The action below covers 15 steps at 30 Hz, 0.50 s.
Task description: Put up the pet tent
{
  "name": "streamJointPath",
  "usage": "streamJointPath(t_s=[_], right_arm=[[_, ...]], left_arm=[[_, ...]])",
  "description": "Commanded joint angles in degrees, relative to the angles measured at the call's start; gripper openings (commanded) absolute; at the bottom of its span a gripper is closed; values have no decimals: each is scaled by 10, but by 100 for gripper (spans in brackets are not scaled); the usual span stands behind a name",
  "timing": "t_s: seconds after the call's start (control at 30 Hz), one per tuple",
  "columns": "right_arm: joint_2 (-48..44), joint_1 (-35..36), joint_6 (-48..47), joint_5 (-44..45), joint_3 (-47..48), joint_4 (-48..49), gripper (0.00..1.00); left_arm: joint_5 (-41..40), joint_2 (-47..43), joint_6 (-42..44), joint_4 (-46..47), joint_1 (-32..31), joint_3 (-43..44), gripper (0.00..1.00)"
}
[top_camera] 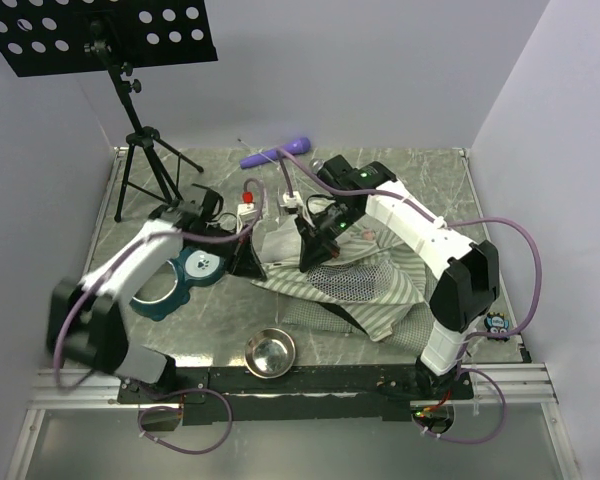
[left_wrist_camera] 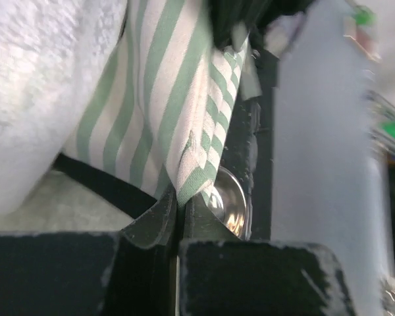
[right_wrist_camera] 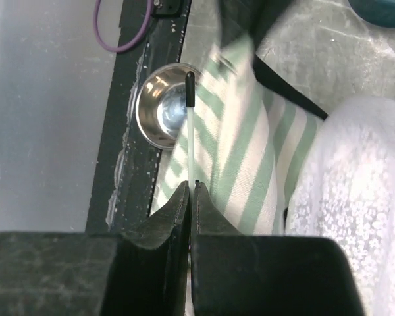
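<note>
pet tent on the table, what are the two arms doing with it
Both arms are working on the green-and-white striped fabric pet tent, which lies collapsed on the table. The left gripper is shut on a fold of its striped cloth. The right gripper is shut on a thin white pole with a black tip. A round steel bowl sits near the front edge. The tent is not yet standing.
</note>
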Motion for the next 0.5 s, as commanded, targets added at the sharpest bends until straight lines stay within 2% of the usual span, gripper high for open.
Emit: streamJointPath(t_s=[0.0,0.1,0.23,0.33,0.47], right_arm=[[-38,-13,42,24,6,-35,0],[-42,-12,43,20,5,-43,0],[-36,-7,69,7,13,-38,0],[-25,3,96,-4,32,-34,0],[-25,22,103,14,18,-20,0]], left_arm=[[-159,-112,-229,120,10,-15,1],[-166,-153,-183,114,26,-36,1],[-207,-225,-193,190,-1,-84,1],[-234,-236,-177,186,-23,-80,1],[-226,-234,-174,178,-22,-76,1]])
